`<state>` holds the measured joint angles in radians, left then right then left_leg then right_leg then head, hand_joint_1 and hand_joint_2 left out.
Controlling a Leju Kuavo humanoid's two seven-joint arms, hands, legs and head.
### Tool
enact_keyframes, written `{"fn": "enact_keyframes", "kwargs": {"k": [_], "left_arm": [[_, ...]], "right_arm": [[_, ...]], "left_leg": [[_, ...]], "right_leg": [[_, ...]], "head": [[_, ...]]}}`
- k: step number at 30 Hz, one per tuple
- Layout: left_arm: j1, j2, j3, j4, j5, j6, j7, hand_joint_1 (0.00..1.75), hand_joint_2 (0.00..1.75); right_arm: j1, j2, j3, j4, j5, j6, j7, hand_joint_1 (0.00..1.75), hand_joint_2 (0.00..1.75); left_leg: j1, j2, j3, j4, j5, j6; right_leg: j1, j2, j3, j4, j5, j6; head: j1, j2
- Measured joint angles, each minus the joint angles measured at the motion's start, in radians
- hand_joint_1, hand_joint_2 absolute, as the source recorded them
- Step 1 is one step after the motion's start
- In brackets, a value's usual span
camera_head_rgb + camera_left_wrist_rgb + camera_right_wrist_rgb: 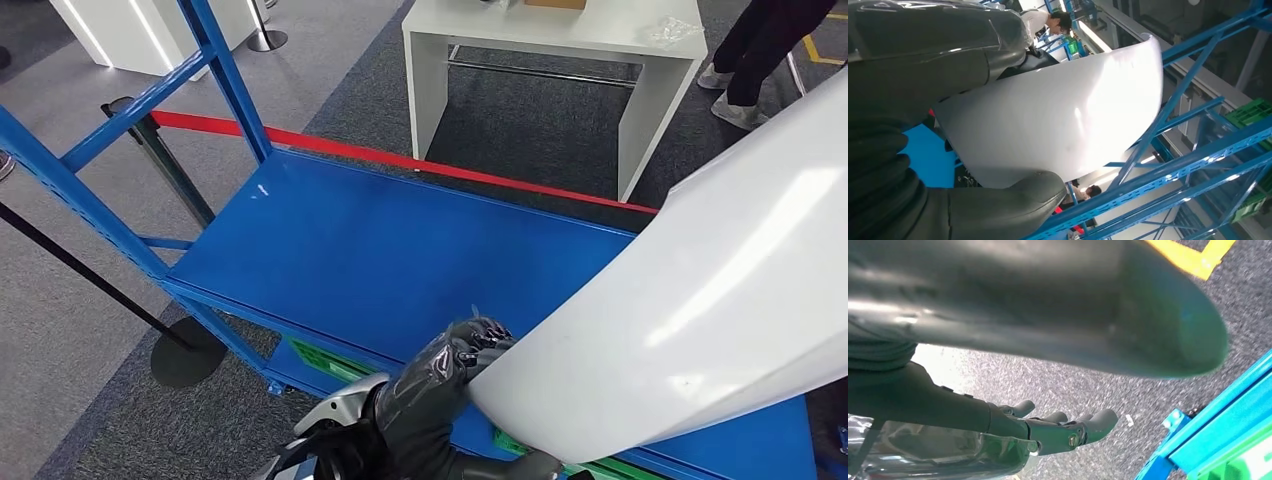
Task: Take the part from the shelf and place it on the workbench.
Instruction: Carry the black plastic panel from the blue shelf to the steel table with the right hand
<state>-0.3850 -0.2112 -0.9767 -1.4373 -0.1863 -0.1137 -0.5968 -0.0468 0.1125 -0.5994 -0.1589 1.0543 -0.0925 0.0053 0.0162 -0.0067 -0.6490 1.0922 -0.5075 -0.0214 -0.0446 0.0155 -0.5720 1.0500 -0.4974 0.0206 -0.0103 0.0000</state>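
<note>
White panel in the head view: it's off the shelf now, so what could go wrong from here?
1. The white panel is large and glossy; the left hand grips only its lower end, so it may slip or swing.
2. It hangs just over the blue shelf and could clip the upright when the robot turns.
3. It hides much of the head view; a person stands by the white workbench.

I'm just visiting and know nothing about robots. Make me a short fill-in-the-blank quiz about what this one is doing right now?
1. The large curved panel held by the robot is ____ in colour.
2. The metal shelf under it is painted ____.
3. The robot's left hand, in a dark glove, grips the panel's ____ end.
4. The tape stretched behind the shelf is ____.

Missing words: white; blue; lower; red
</note>
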Motion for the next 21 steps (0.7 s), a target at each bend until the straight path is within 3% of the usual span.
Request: {"fn": "enact_keyframes", "kwargs": {"k": [2,4,5,8,10,12,14,16,18,19,20,21], "left_arm": [[-0.002,0.001,-0.002,0.001,0.002,0.000,-0.001,1.75,1.75],[-0.002,0.003,-0.003,0.004,0.006,0.000,-0.002,1.75,1.75],[-0.002,0.004,-0.004,0.006,0.007,0.000,-0.002,1.75,1.75],[-0.007,0.002,-0.005,0.007,0.009,0.000,-0.004,1.75,1.75],[-0.011,-0.001,-0.007,0.007,0.009,0.000,-0.006,1.75,1.75],[-0.012,-0.002,-0.008,0.008,0.010,0.000,-0.007,1.75,1.75],[-0.013,-0.004,-0.009,0.008,0.010,0.000,-0.008,1.75,1.75],[-0.013,-0.004,-0.009,0.008,0.011,0.000,-0.010,1.75,1.75],[-0.012,-0.002,-0.009,0.012,0.011,0.000,-0.011,1.75,1.75],[-0.011,-0.001,-0.009,0.014,0.011,0.000,-0.012,1.75,1.75],[-0.011,0.000,-0.009,0.016,0.011,0.000,-0.013,1.75,1.75],[-0.010,0.001,-0.009,0.018,0.011,0.000,-0.014,1.75,1.75]], "right_arm": [[0.000,-0.002,-0.003,0.000,0.001,-0.001,0.000,0.00,0.00],[0.000,-0.002,-0.005,0.000,0.002,-0.001,0.000,0.00,0.00],[0.000,-0.003,-0.005,0.000,0.003,-0.001,0.000,0.00,0.00],[-0.001,-0.002,-0.007,0.000,0.006,-0.002,0.000,0.00,0.00],[-0.001,-0.001,-0.008,0.000,0.008,-0.004,0.001,0.00,0.00],[-0.002,0.000,-0.008,-0.001,0.008,-0.006,0.001,0.00,0.00],[-0.001,0.000,-0.008,-0.001,0.009,-0.007,-0.001,0.00,0.00],[-0.001,-0.003,-0.008,-0.001,0.010,-0.011,-0.003,0.00,0.00],[0.000,-0.008,-0.008,-0.001,0.010,-0.015,-0.003,0.00,0.00],[0.000,-0.009,-0.008,-0.001,0.010,-0.017,-0.003,0.00,0.00],[0.000,-0.011,-0.008,-0.001,0.010,-0.019,-0.004,0.00,0.00],[0.000,-0.012,-0.008,-0.001,0.011,-0.021,-0.004,0.00,0.00]], "left_leg": [[0.000,0.001,-0.054,0.137,-0.079,-0.001],[-0.002,0.001,-0.077,0.219,-0.114,0.005],[-0.005,0.001,-0.057,0.200,-0.103,0.012],[-0.024,0.002,0.078,-0.005,-0.041,0.050],[-0.036,0.005,0.118,-0.075,-0.026,0.065],[-0.039,0.006,0.115,-0.084,-0.011,0.065],[-0.034,0.010,0.110,-0.099,0.010,0.068],[-0.031,0.013,0.094,-0.106,0.029,0.071],[-0.031,0.014,0.070,-0.106,0.047,0.072],[-0.031,0.014,0.058,-0.105,0.056,0.070],[-0.030,0.015,0.046,-0.104,0.065,0.069],[-0.029,0.015,0.035,-0.102,0.072,0.066]], "right_leg": [[0.006,-0.004,-0.014,0.000,0.008,-0.012],[0.015,-0.007,-0.026,0.001,0.017,-0.020],[0.020,-0.007,-0.031,0.000,0.021,-0.022],[0.028,-0.006,-0.040,-0.001,0.033,-0.021],[0.026,-0.008,-0.043,-0.002,0.042,-0.012],[0.023,-0.011,-0.045,-0.006,0.050,0.002],[0.022,-0.012,-0.053,0.011,0.027,0.011],[0.022,-0.013,-0.081,0.095,-0.050,0.019],[0.021,-0.013,-0.111,0.216,-0.122,0.027],[0.021,-0.013,-0.111,0.250,-0.129,0.030],[0.020,-0.013,-0.094,0.248,-0.115,0.032],[0.018,-0.013,-0.059,0.208,-0.087,0.034]], "head": [[-0.009,0.000],[-0.015,0.000],[-0.016,0.000],[-0.018,0.000],[-0.018,0.000],[-0.020,0.000],[-0.019,0.000],[-0.009,0.000],[0.001,0.000],[0.004,0.000],[0.006,0.000],[0.008,0.000]]}}
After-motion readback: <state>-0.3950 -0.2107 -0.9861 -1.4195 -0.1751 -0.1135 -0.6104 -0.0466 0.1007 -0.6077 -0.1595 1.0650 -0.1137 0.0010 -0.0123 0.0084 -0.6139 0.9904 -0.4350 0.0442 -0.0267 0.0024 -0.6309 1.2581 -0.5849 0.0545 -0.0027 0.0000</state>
